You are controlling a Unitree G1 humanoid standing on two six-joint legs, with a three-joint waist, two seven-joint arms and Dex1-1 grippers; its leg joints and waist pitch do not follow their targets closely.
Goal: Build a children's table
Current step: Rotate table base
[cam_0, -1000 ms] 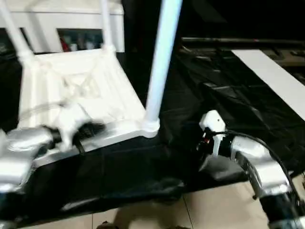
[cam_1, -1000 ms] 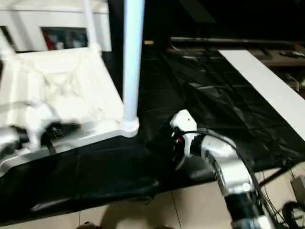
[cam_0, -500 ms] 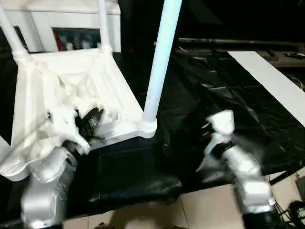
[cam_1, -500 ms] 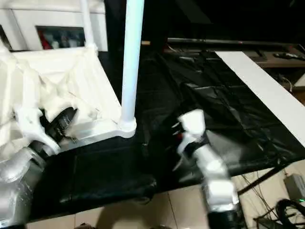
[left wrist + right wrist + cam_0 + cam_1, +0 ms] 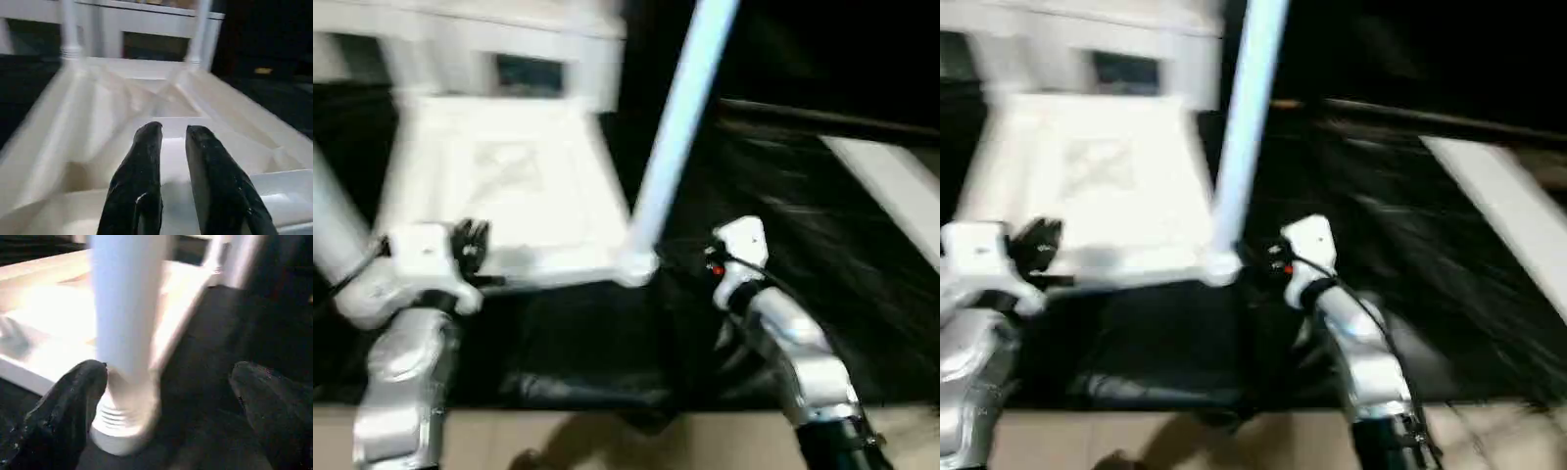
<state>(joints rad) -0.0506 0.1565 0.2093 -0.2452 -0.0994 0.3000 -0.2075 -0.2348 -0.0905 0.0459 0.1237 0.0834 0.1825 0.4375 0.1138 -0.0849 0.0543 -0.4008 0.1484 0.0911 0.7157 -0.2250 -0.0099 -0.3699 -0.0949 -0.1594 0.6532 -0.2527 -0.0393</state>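
The head has swung, so the whole picture has slid sideways since a second ago; that shift belongs to the camera, not to the things. What has really changed is the arms. The left tool [image 5: 470, 245], which a second ago lay blurred across the near edge of the tabletop [image 5: 524, 186], now points straight in over that edge at the left of the frame. Its two black fingers [image 5: 142, 161] stand close together with a narrow gap and nothing between them, hovering over the ribbed underside. The right tool [image 5: 166, 396] has come in from the right and now sits near the middle of the frame, jaws wide apart, one finger just beside the foot of the near leg [image 5: 680, 117] where it enters its corner socket [image 5: 634, 266]; whether it touches I cannot tell.

The children's table lies upside down on the black-sheeted surface [image 5: 822, 245], filling the upper left, with legs standing up from its corners. A long white board [image 5: 891, 186] lies at the right edge.

To me this looks like checking or pressing home the near leg, with the build well along.
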